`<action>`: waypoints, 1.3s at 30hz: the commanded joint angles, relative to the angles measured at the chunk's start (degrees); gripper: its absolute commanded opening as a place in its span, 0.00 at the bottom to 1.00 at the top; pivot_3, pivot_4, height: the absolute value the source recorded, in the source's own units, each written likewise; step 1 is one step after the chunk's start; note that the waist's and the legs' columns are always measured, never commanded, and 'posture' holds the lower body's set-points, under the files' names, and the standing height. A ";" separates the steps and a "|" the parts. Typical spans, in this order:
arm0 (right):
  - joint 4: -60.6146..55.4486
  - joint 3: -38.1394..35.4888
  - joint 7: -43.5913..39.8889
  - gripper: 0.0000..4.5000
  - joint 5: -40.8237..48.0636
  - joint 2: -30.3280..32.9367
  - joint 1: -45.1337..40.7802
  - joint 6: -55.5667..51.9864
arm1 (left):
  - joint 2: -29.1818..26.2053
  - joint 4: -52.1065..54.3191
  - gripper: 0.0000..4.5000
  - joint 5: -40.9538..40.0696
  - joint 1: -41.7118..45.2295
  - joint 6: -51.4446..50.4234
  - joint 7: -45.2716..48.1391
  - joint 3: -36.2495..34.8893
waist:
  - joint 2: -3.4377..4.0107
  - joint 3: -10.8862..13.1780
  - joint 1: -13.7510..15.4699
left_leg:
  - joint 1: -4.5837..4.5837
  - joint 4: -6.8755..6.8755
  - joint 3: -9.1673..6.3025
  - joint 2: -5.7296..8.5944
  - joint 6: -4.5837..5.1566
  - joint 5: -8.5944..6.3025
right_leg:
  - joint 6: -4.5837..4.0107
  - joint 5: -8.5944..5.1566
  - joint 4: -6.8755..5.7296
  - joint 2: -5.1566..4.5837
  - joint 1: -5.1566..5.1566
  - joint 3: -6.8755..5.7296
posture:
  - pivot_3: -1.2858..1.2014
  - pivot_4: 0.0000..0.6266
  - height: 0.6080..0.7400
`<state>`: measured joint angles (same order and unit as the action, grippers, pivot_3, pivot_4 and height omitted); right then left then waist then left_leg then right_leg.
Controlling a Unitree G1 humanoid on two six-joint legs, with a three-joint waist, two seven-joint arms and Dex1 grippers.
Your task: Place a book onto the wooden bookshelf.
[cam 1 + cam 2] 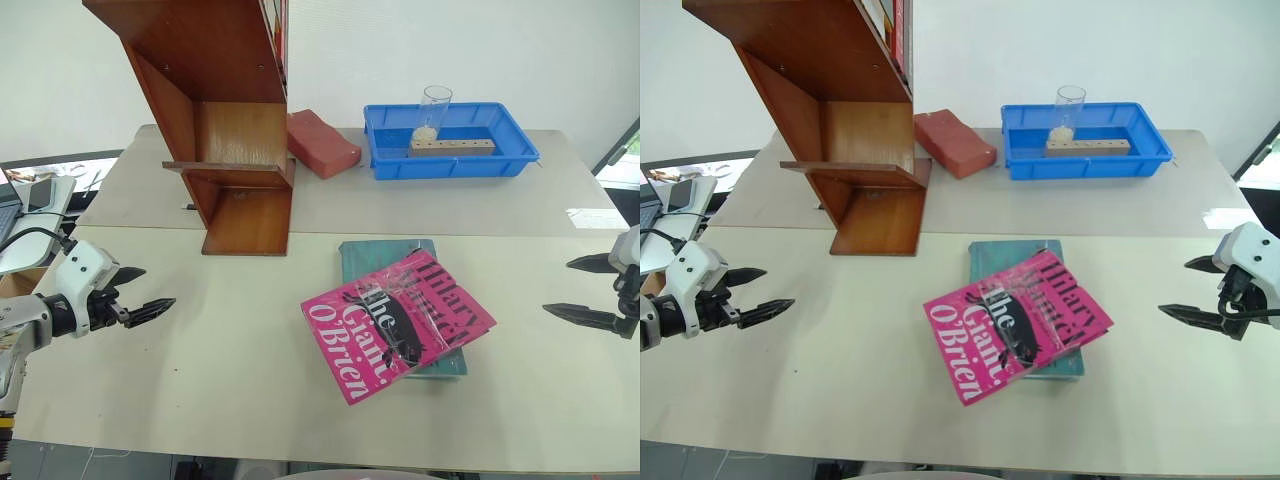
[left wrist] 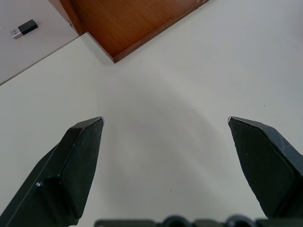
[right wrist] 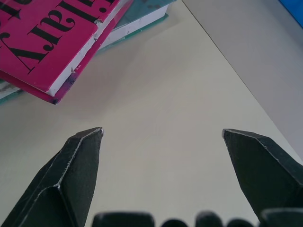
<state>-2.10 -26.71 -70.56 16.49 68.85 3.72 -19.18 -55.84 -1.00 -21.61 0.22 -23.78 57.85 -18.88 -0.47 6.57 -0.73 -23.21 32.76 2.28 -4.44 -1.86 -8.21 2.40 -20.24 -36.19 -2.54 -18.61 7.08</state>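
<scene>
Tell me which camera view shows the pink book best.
The left eye view: the whole cover of the pink book lies in sight, on top of a green book. The right eye view shows the same. The right wrist view catches one corner with its page edges.

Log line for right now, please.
stage: pre-grasp | left gripper: open, empty | right gripper: open, empty | pink book: on teal book | bookshelf: awaiting

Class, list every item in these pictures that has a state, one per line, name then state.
pink book: lying flat, askew on the teal book
wooden bookshelf: upright
glass: upright in the blue tray
left end effector: open, empty
right end effector: open, empty
</scene>
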 commanded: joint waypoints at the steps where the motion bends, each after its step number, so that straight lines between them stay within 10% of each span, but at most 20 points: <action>1: -1.17 -2.14 0.51 0.99 0.03 0.10 -0.10 0.49 | -0.71 -0.16 1.00 -0.02 0.74 1.08 0.74 -1.05 | 0.00 0.00 0.00 | 0.00 0.00 0.00 0.00 0.00 0.00 | 0.00 0.00 0.00 0.00 0.00 0.00 | 0.52 0.24 0.66; 16: -2.77 -3.16 1.38 0.99 0.03 -0.20 1.98 -0.29 | -0.37 -1.28 1.00 -0.52 2.89 1.34 2.85 -0.90 | 0.01 0.00 0.02 | 0.04 0.01 -0.01 0.00 0.00 0.00 | 0.01 0.00 -0.01 0.00 0.10 -0.04 | 0.52 0.24 0.66; 18: -3.77 -3.61 1.51 1.00 0.22 -0.58 2.49 -0.84 | -0.16 -1.21 0.88 -1.67 3.39 1.33 4.40 -0.91 | 0.01 -0.01 0.05 | 0.05 0.02 -0.02 0.00 0.00 0.00 | 0.01 -0.01 -0.01 0.00 0.12 -0.05 | 0.52 0.24 0.66; 27: -23.12 -12.51 1.66 0.35 3.17 -7.09 14.16 -10.71 | 9.11 1.00 0.00 -3.74 16.33 -4.74 3.91 10.98 | 0.00 -0.04 1.34 | -0.02 0.21 -0.06 0.01 0.00 0.01 | 0.12 -0.04 -0.03 0.00 0.34 -0.21 | 0.52 0.24 0.66; 32: -32.01 -9.46 4.32 0.01 1.32 -10.77 20.81 -12.04 | 18.26 -2.96 0.00 -0.59 23.56 -5.08 2.45 20.32 | -0.19 -0.16 1.38 | -0.13 0.34 -0.21 0.04 0.00 0.01 | 0.17 -0.03 -0.01 0.04 0.41 -0.28 | 0.52 0.24 0.66; 39: -32.89 0.50 10.35 0.01 -1.19 -12.63 18.77 -11.02 | 27.35 -11.00 0.00 5.24 27.81 -1.80 3.81 30.97 | -0.23 -0.19 0.57 | -0.26 0.42 -0.28 0.06 0.02 0.01 | 0.21 0.00 -0.08 0.09 0.50 -0.24 | 0.52 0.24 0.66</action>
<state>-33.92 -26.91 -61.58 15.78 56.45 23.71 -30.83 -28.75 -11.41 -17.66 26.30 -27.58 61.16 11.22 -0.69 6.38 -0.17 -23.51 33.19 2.00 -4.38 -1.84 -8.20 2.60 -20.25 -36.27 -2.45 -18.15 6.84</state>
